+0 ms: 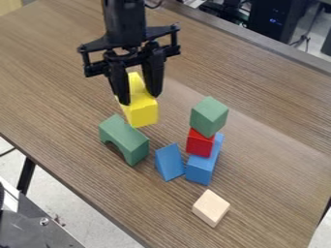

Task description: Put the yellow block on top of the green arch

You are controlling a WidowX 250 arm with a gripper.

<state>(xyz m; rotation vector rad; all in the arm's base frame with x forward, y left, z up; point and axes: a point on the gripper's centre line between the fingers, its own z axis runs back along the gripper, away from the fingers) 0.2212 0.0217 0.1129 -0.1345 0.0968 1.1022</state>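
My gripper [140, 98] hangs in the upper middle of the camera view, shut on the yellow block [142, 113]. The block is long and tilted, with its lower end below the fingertips. Just below and to the left of it in the view, the green arch [126, 137] stands on the table, its opening facing the lower left. Whether the yellow block touches anything beneath it, I cannot tell.
Right of the arch lies a blue wedge [169, 162]. Beside it is a stack: a long blue block [203, 167], a red block [200, 143] and a green block [209, 116]. A pale wooden block [211, 208] sits nearer the table's [271, 184] front.
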